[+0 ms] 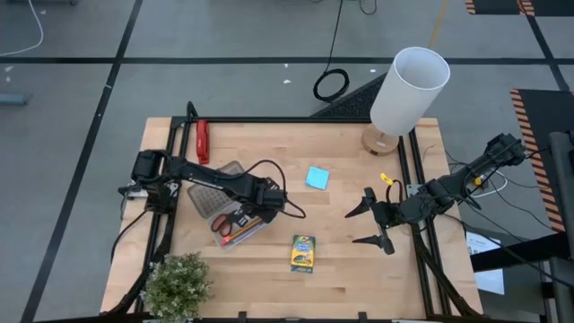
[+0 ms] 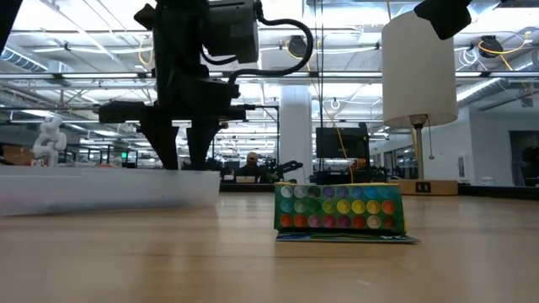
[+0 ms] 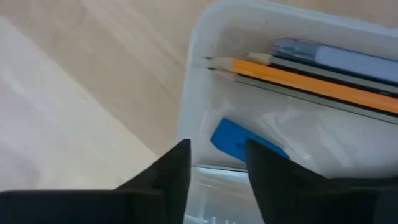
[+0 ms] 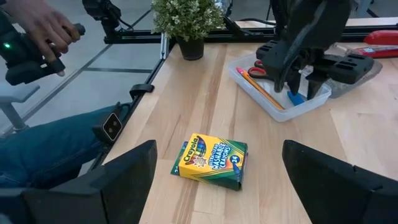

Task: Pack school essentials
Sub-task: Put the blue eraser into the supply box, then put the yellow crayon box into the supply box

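Presently on the wooden table [image 1: 341, 251], itemised:

Clear plastic case [image 4: 283, 106]: lies left of the table's centre, open, holding part of the stationery. Inside: orange pencil [image 3: 298, 78] along one wall, blue pen [image 3: 336, 56] beside it, a dark pencil between the two, barely visible; tiny blue eraser [image 3: 239, 140] loose on the case floor; red-handled scissors [image 1: 226, 221] at the case's near-left end.

Left gripper [image 1: 272, 199]: poised over the far-right end of the case, fingers [image 3: 168, 177] spread slightly and straddling the case wall, empty. The eraser lies just ahead of the fingertips, not touching them as far as can be told.

Yellow-green crayon box [image 1: 304, 253]: flat on the table, near the front edge, well apart from the case and from both grippers.

Light-blue square notepad [image 1: 317, 178]: flat on the table, centre, to the right of the left gripper.

Right gripper [image 1: 371, 222]: at rest right of centre, fingers wide apart, holding nothing; crayon box lies ahead of it.

Other fittings: red bar-shaped tool [image 1: 203, 141] at the far-left edge; white-shaded lamp [image 1: 408, 91] at the far-right corner; potted plant [image 1: 178, 285] at the near-left corner. A person's hand [image 4: 43, 28] holds a dark device beyond the table.
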